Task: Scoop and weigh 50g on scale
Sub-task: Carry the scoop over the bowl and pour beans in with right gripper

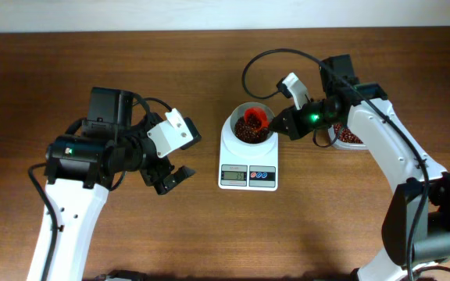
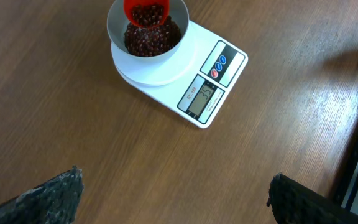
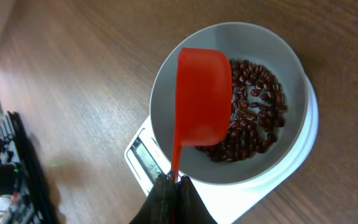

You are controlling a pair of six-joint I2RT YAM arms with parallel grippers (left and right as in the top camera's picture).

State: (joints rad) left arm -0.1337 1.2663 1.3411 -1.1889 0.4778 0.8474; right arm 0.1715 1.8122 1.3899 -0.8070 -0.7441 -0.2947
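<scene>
A: Brown wood-grain worktop [image 1: 131, 62], two white-and-black arms. Left arm [image 1: 76, 164] stands well apart from the scale. Its left fingers [image 2: 51, 196] are spread wide, nothing between them.

B: Confirmed. Right arm [image 1: 389, 148] reaches in from the right. The right fingers [image 3: 188, 202] are pinched tight on the thin handle of a red scoop [image 3: 204, 87].

A: The scale [image 1: 248, 158]?

B: Mid-worktop, between the two arms. Small, white, rectangular, rounded corners, round weighing plate on top. Grey display at the front edge, red and blue buttons just beside it.

A: What's on it?

B: Round white bowl [image 1: 235, 119], sitting on the plate. Scoop hangs over the bowl, inside its rim line. Dark red beans [image 3: 253, 118] lie in the bowl's bottom.

A: Clear tub [image 1: 348, 138] of the same beans sits beside the right arm, half hidden by it. Seen in the overhead view only.

B: Left wrist view shows the scoop's open mouth with beans in it. It also shows dark digits on the display, but I cannot read them surely. Right wrist view shows only the scoop's smooth red back, plus a corner of the display under the bowl's rim.

A: Overhead alone gives both arms together.
</scene>
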